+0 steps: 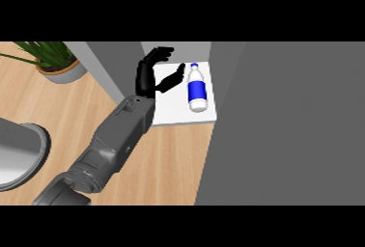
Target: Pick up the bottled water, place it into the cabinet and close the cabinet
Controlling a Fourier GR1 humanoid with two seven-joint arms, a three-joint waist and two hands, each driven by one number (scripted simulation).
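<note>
The water bottle point(197, 91), clear with a blue label and a blue cap, lies on the white shelf point(175, 115) inside the cabinet, cap pointing to the far side. My left hand point(151, 72) is just left of the bottle, open. Its fingers are relaxed and point away, and the thumb reaches toward the bottle's neck. Nothing is held in the hand. The grey forearm point(114, 140) runs in from the lower left. My right hand does not show.
A broad grey cabinet panel point(285, 120) fills the right side, right next to the shelf. A grey wall piece point(107, 67) borders the shelf's left. A potted plant point(53, 60) stands far left. A round grey vessel point(18, 154) sits on the wooden counter point(178, 159).
</note>
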